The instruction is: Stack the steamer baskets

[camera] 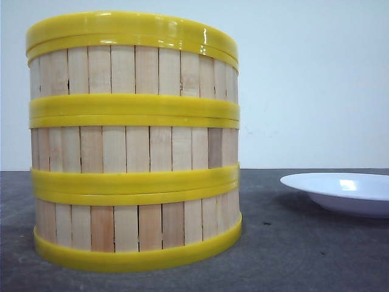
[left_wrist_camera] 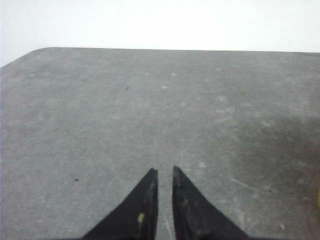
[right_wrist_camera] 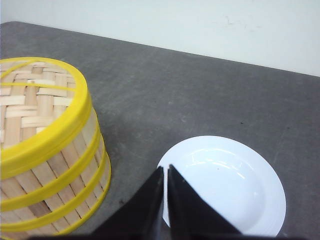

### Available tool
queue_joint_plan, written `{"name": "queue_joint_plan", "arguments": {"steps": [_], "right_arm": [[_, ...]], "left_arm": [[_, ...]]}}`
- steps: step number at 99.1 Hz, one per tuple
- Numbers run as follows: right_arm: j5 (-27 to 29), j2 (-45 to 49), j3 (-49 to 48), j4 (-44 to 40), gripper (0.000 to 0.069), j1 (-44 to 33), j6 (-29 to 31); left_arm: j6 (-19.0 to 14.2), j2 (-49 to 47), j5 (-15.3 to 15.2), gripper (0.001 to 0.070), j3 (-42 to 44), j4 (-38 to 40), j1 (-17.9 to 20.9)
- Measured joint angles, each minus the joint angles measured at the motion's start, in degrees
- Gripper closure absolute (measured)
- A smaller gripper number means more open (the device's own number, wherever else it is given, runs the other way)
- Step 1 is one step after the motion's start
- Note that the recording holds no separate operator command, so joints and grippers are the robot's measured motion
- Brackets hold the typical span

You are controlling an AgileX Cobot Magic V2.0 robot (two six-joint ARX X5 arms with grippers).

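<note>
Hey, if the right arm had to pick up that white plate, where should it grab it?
Probably the white plate by its thin raised rim, from the side facing away from the basket stack. It is shallow, upright and apart from the stack, so one finger could slip under that lip.

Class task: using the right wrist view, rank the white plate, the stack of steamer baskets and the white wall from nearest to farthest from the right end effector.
1. White plate: directly beneath the right end effector.
2. Stack of steamer baskets: off to one side on the table.
3. White wall: beyond the table's far edge.

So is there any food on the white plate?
No, the white plate shows only a bare, shiny surface beside the stacked baskets.
</note>
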Motion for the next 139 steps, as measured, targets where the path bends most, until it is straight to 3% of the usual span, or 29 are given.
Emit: {"name": "queue_joint_plan", "arguments": {"steps": [113,124,139], "right_arm": [[1.9,-0.1,0.0,0.3,0.0685,-0.1,-0.5],[5.8,-0.1,0.0,2.3,0.0685,-2.8,-1.6],[5.9,-0.1,0.0,4.6,0.0685,-11.1,-4.0]], "left_arm": [[0.5,0.0,0.0,0.0684,0.0,0.0,0.0],[0.5,0.0,0.0,0.0684,0.0,0.0,0.0],[0.5,0.0,0.0,0.0684,0.0,0.0,0.0]]}}
